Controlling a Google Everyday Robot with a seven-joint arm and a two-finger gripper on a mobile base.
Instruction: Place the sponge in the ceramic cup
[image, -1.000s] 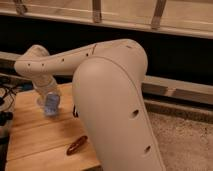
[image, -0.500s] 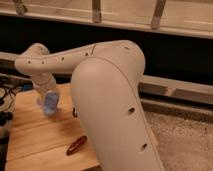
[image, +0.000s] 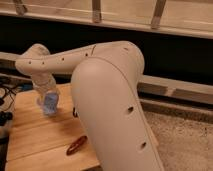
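My gripper (image: 48, 106) hangs over the left part of the wooden table (image: 35, 135), pointing down from the wrist. A pale-blue sponge (image: 49, 103) sits between its fingers, and the gripper is shut on it, well above the tabletop. The ceramic cup is not visible; my large white arm (image: 110, 100) covers the table's right side.
A reddish-brown oblong thing (image: 77, 145) lies near the table's front edge, right of the gripper. A small dark item (image: 75, 112) peeks out beside the arm. Cables (image: 7, 92) trail off the table's left. A dark wall and rail run behind.
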